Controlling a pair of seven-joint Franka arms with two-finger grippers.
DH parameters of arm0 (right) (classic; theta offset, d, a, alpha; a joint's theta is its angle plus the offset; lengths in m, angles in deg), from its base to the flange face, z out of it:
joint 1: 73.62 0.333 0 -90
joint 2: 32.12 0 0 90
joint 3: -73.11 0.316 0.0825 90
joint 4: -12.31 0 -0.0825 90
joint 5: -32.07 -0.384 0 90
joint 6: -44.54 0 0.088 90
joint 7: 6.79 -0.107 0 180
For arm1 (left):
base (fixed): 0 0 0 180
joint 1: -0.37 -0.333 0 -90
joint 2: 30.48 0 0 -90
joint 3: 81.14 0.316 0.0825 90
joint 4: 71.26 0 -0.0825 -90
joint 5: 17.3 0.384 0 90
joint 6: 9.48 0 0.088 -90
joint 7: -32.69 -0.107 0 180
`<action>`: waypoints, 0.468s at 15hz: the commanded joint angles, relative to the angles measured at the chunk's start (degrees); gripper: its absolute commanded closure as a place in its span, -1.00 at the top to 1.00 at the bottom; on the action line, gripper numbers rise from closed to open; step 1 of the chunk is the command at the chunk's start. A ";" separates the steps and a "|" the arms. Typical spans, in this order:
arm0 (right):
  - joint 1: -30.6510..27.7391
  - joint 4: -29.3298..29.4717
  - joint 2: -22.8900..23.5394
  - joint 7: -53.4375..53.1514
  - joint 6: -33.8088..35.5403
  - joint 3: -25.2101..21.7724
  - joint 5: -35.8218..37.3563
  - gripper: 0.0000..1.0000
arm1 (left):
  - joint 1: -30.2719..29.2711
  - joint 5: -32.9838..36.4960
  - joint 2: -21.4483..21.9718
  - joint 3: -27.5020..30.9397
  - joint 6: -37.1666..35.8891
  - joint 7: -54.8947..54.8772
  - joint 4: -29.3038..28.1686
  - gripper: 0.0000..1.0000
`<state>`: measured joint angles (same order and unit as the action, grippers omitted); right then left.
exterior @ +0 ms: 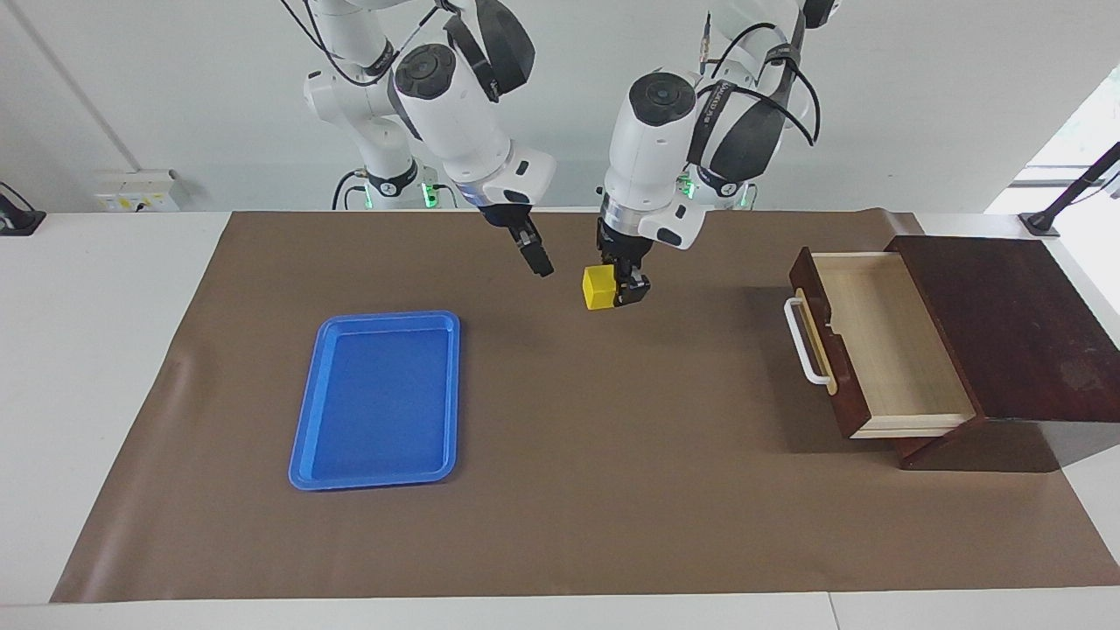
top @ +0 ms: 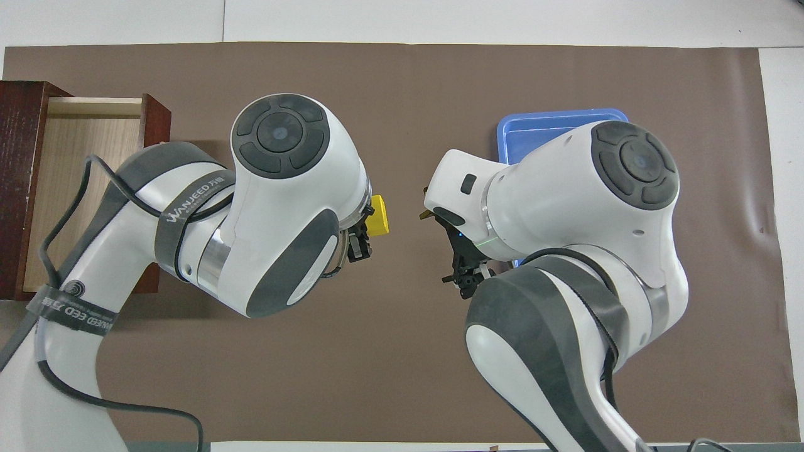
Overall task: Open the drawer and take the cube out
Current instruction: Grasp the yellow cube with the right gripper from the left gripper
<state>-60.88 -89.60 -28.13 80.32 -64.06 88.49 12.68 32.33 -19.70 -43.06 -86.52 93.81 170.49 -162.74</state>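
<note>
The small yellow cube (exterior: 598, 288) (top: 379, 215) hangs in the air over the brown mat, between the drawer and the blue tray. My left gripper (exterior: 617, 290) (top: 365, 231) is shut on it and points down. The dark wooden drawer (exterior: 884, 341) (top: 81, 163) stands pulled out of its box (exterior: 1006, 324) at the left arm's end of the table. Its pale interior shows nothing inside, and its white handle (exterior: 801, 343) faces the middle of the table. My right gripper (exterior: 541, 261) (top: 461, 278) hovers open and holds nothing, over the mat beside the cube.
A flat blue tray (exterior: 302, 437) (top: 540, 122) lies on the mat toward the right arm's end, with nothing in it. The brown mat (exterior: 612, 490) covers most of the white table. In the overhead view both arms hide much of the mat's middle.
</note>
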 commanded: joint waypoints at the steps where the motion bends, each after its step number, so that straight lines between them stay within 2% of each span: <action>1: -0.61 2.23 1.45 2.62 1.90 -0.09 -1.96 1.00 | 1.34 1.08 3.61 0.89 0.77 -2.08 -4.75 -1.00; 3: -0.52 2.15 1.28 -0.69 1.81 -0.26 -5.20 1.00 | 1.78 1.08 3.88 0.89 0.94 -2.36 -5.37 -1.00; 5: -0.88 2.06 1.54 -5.10 1.19 -0.17 -5.66 1.00 | 1.70 1.08 3.88 0.89 1.03 -2.19 -5.37 -1.00; 7: -0.79 2.24 2.41 -5.11 0.58 -0.17 -5.74 1.00 | 1.52 1.08 3.88 0.89 1.12 -2.10 -5.46 -1.00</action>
<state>-61.21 -88.61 -27.34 76.44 -63.51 88.09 8.35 33.15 -19.51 -41.01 -86.50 93.85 168.89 -166.05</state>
